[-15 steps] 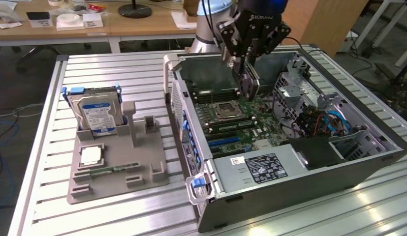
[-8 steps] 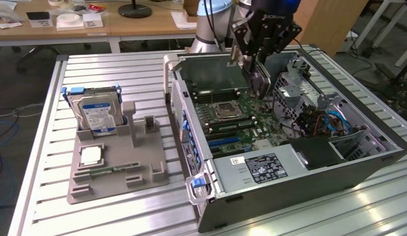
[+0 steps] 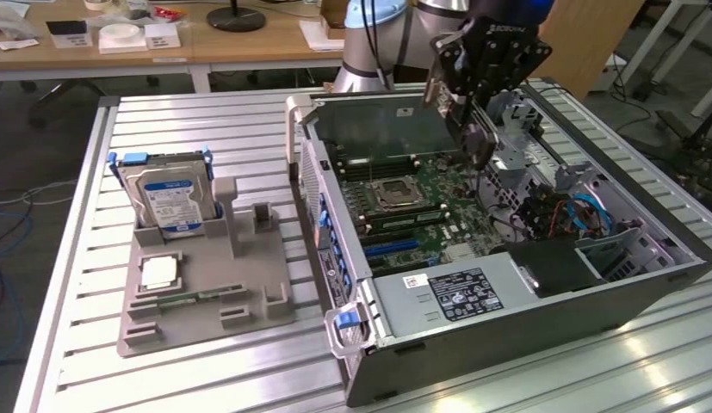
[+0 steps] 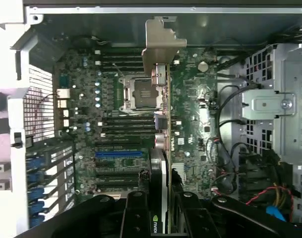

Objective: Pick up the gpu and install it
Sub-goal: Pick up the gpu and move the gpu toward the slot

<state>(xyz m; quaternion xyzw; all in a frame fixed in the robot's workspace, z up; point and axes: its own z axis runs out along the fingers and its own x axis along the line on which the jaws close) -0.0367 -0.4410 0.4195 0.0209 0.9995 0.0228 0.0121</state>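
The gripper (image 4: 163, 203) is clamped tight on the gpu (image 4: 162, 114), holding it edge-on, silver bracket (image 4: 158, 44) foremost, over the motherboard (image 4: 195, 104) in the open computer case (image 3: 505, 318).

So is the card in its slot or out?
Out: the gripper holds the gpu edge-on above the motherboard, not seated in any slot.
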